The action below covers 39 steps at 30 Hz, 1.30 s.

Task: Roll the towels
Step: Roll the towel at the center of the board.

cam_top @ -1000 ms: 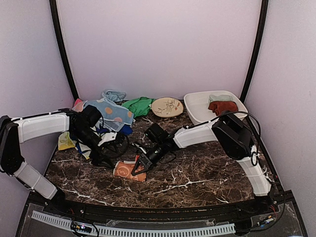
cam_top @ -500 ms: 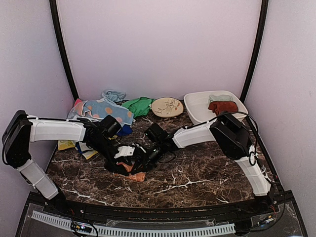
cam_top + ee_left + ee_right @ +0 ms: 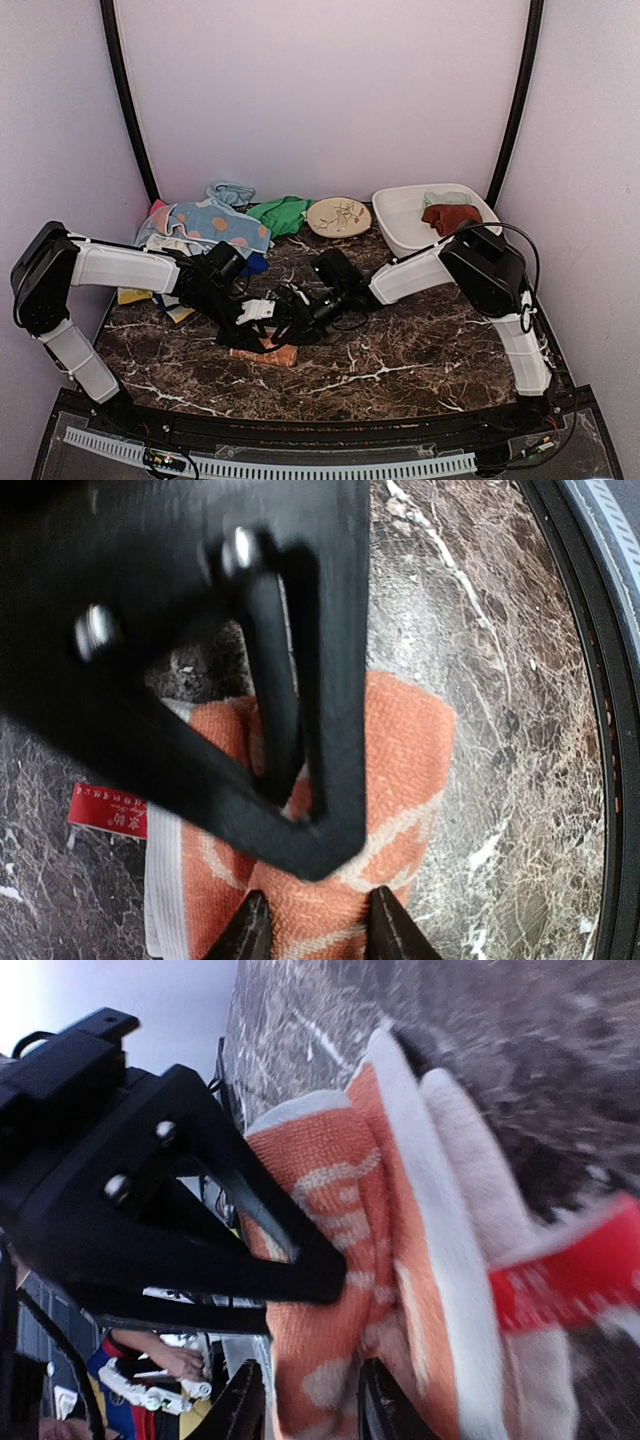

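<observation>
— Dark marbled tabletop [image 3: 430,350], pale lilac walls behind. How do the two arms stand?

— Both reach low toward the middle. The left arm [image 3: 125,268] has its elbow up at the far left and its forearm running rightward. The right arm [image 3: 415,275] has its elbow high on the right and slopes down leftward. Their tips meet in front of the cream patterned plate [image 3: 338,216], a little to its left.

— And the pincers?

— The left pincer [image 3: 318,932] is closed to a narrow gap with a fold of the orange towel [image 3: 400,750] filling it. The right pincer [image 3: 312,1408] is opening, orange cloth loose between its fingertips. Each wrist view shows the other's black finger close by, over the same cloth.

— Where does that towel lie?

— On the tabletop in front of the plate, partly folded, cream pattern showing, a red label [image 3: 108,810] at one edge.

— How many towels altogether?

— One orange. Left of the plate is a heap where I can separate a light blue dotted towel [image 3: 215,225], a green towel [image 3: 280,212], a grey-blue towel [image 3: 232,192] and a yellow towel [image 3: 130,295]. More may be underneath; I cannot tell. Right of the plate, one white tub [image 3: 400,228] holds two: a dark red towel [image 3: 450,215] and a pale towel [image 3: 445,198]. One plate, one tub, two arms.
</observation>
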Motion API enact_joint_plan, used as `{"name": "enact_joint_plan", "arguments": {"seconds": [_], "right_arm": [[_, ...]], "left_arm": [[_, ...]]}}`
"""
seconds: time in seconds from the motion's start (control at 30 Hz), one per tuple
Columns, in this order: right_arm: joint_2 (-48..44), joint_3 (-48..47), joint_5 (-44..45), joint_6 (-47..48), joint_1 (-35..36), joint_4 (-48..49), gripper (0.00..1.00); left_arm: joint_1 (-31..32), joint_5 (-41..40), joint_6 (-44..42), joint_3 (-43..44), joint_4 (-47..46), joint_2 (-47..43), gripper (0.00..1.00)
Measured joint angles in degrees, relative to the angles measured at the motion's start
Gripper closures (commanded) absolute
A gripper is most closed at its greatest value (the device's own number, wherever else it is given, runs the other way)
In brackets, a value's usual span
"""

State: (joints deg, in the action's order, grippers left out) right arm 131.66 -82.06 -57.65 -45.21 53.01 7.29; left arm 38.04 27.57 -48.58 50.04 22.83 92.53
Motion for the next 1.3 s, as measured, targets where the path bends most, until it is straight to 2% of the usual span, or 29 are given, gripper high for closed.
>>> {"name": "enact_joint_plan", "arguments": {"seconds": [0.17,0.3,0.33,0.37,0.4,0.43,0.53,0.63,0.67,0.77,0.9,1.0,1.13,1.3], "right_arm": [[-6.0,4.9,7.7,4.1,-2.0,-2.2,0.63],[-14.6,12.8,21.6,11.4,-3.1,-4.7,0.60],[-17.0,15.0,25.2,13.4,-3.1,-4.8,0.55],[-20.1,18.0,30.1,15.9,-2.7,-4.3,0.19],[-23.9,21.5,35.9,19.1,-2.4,-3.7,0.02],[-26.1,23.3,39.4,20.5,-1.0,-3.7,0.00],[-33.5,30.1,55.5,28.3,4.0,0.4,0.00],[-38.5,34.5,70.4,32.2,7.6,4.5,0.00],[-39.2,34.7,76.4,32.6,7.7,5.3,0.00],[-38.9,32.9,85.1,32.6,5.8,4.5,0.00],[-39.6,33.3,86.0,34.6,4.6,7.0,0.00],[-40.2,34.0,86.4,39.4,6.8,8.5,0.01],[-37.7,31.6,88.6,54.2,16.8,10.5,0.06],[-26.6,21.6,87.2,69.2,27.2,9.2,0.08]], "left_arm": [[-1.9,2.6,1.8,2.1,1.8,2.4,0.67],[-5.1,6.1,4.1,5.4,4.4,5.7,0.67],[-5.7,6.8,4.5,6.0,4.9,6.4,0.67],[-6.1,7.5,4.9,6.5,5.4,7.0,0.67],[-6.5,8.3,5.4,7.1,6.1,7.7,0.67],[-6.9,8.9,5.7,7.8,6.8,8.3,0.67],[-8.0,10.9,6.9,9.7,8.7,10.4,0.67],[-8.6,11.9,7.5,11.1,10.2,12.0,0.67],[-8.7,12.1,7.6,11.6,10.6,12.5,0.67],[-8.8,12.3,7.9,12.9,12.0,13.6,0.67],[-8.9,12.4,8.3,13.5,12.7,13.9,0.67],[-8.9,12.3,8.5,13.5,12.8,14.0,0.67],[-9.0,12.3,8.7,13.5,12.8,14.0,0.67],[-9.2,12.4,9.1,13.5,12.8,14.0,0.67]]}}
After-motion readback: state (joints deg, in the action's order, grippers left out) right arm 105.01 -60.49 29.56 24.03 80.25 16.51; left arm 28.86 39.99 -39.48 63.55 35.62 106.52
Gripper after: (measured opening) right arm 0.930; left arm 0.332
